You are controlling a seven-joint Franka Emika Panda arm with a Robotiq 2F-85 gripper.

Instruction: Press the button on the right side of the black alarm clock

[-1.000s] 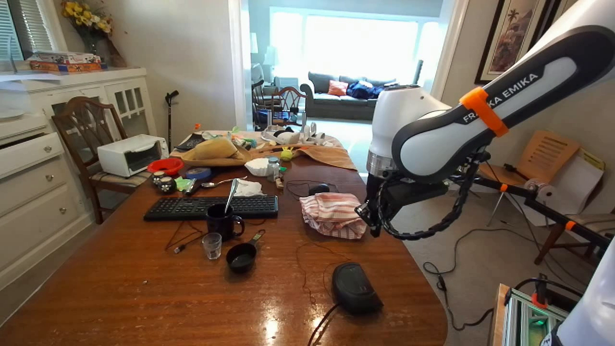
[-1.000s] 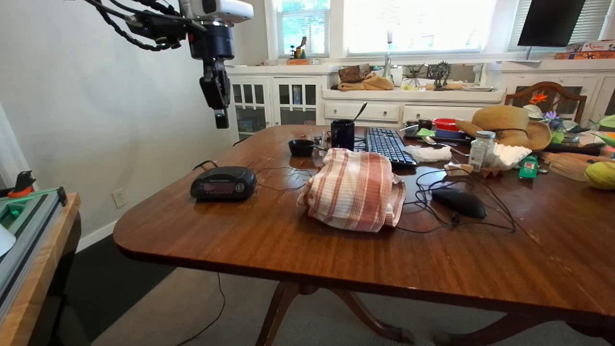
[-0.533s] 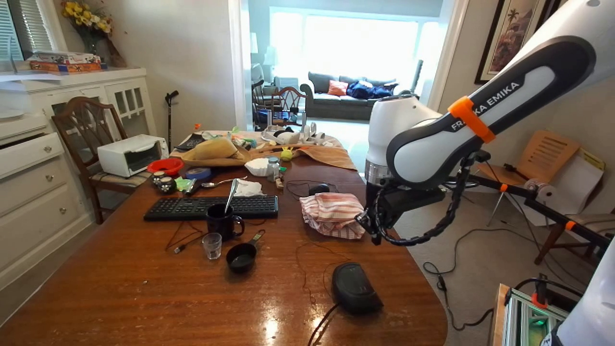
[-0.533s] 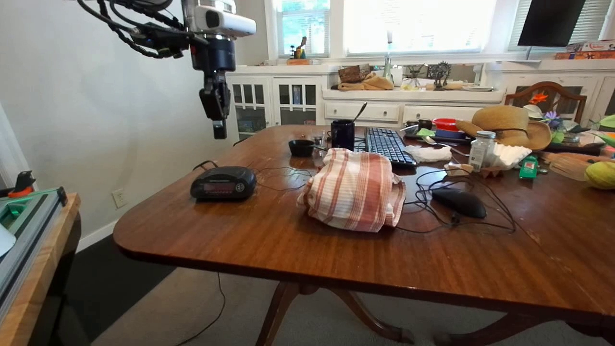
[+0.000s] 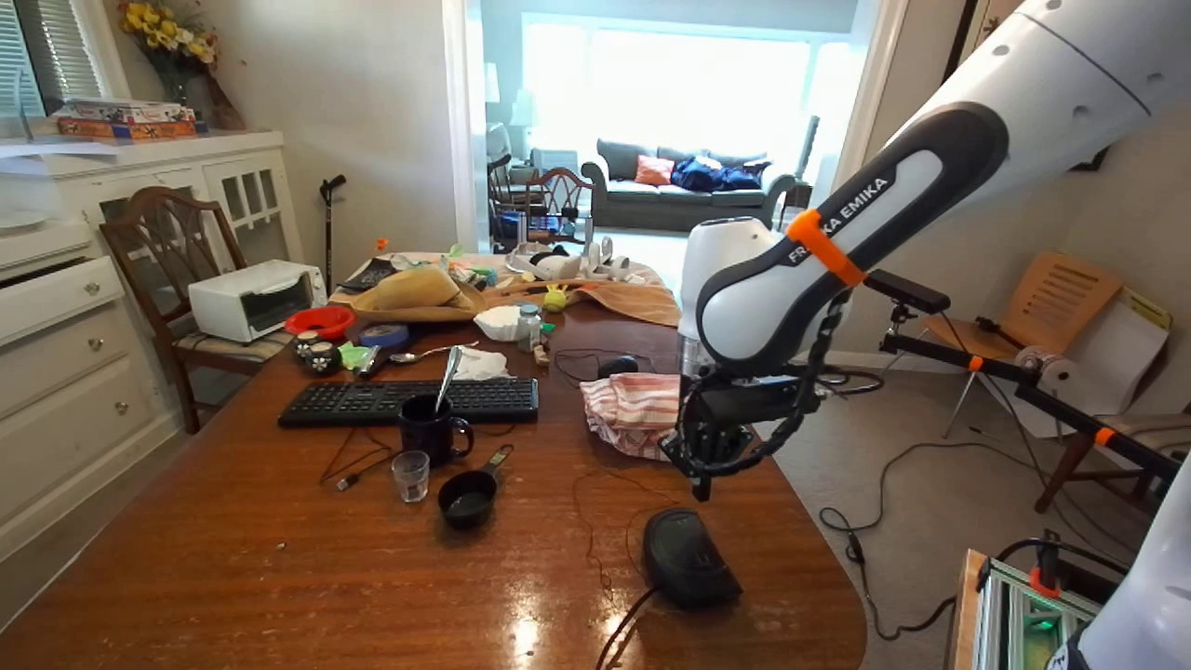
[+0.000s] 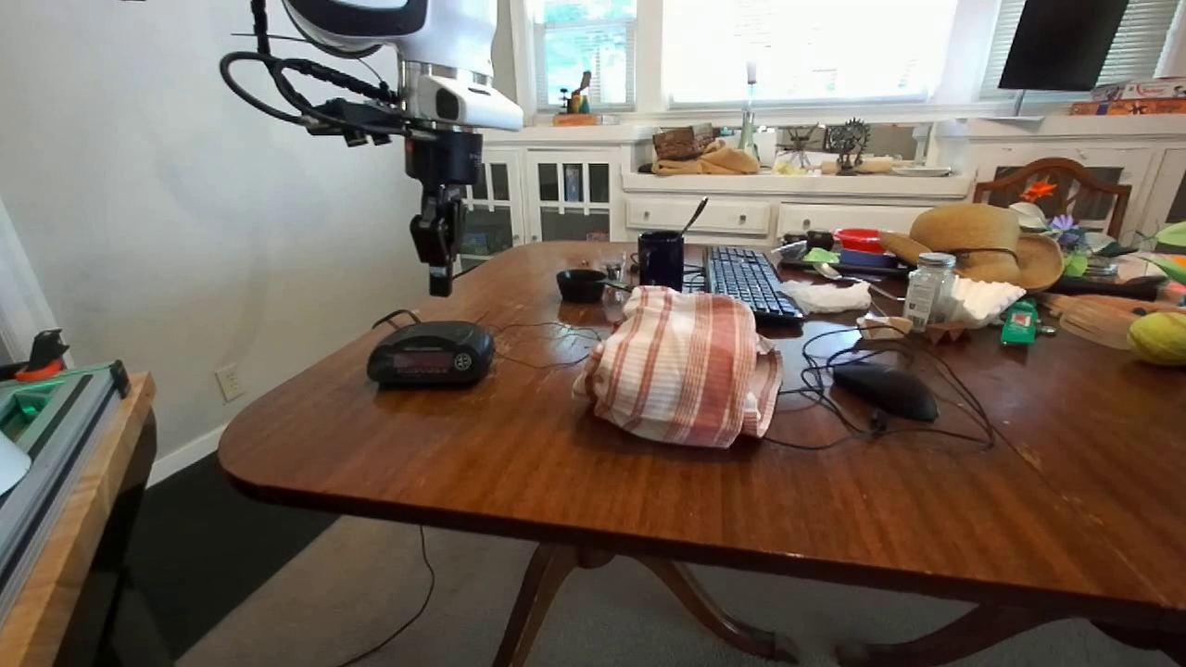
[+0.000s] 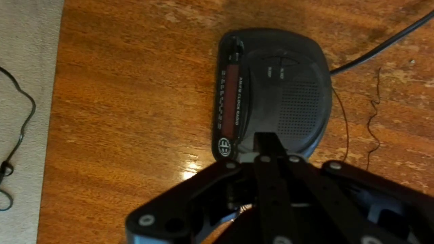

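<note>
Clock (image 7: pixel 300 105) sits on the wooden table (image 6: pixel 519 454) near its rounded corner, display side toward the table edge in the wrist view, power cord (image 7: pixel 379 49) coming off the back. Gripper (image 6: pixel 440 283) is clenched, fingers together, pointing down just above the clock; gap shows in both exterior views, so not touching. Wrist view has the fingertips overlapping the clock at the round-logo end. Containers: dark mug (image 5: pixel 424 435) upright, just in front of the keyboard (image 5: pixel 349 404) in an exterior view, metal handle (image 5: pixel 448 377) leaning out, lower end hidden inside the mug. Clear glass (image 5: pixel 410 476) just beside the mug; can't tell what's in it. Black cup (image 5: pixel 468 502) with a long handle sits near the glass, open side up, inside too dark to read. Glass jar (image 6: pixel 930 295) farther along the table, lid on, label on the side, contents unclear. Red bowl (image 6: pixel 860 241) near the straw hat (image 6: pixel 973 236); can't make out its contents. Striped towel (image 6: pixel 681 371) bunched between clock and mouse (image 6: pixel 885 389); can't tell if it wraps anything. Off the table: vase (image 5: pixel 177 84) holding yellow flowers (image 5: pixel 160 35) on the white cabinet (image 5: pixel 233 144); white toaster oven (image 5: pixel 223 312) on a chair (image 5: pixel 163 195), interior dark.
</note>
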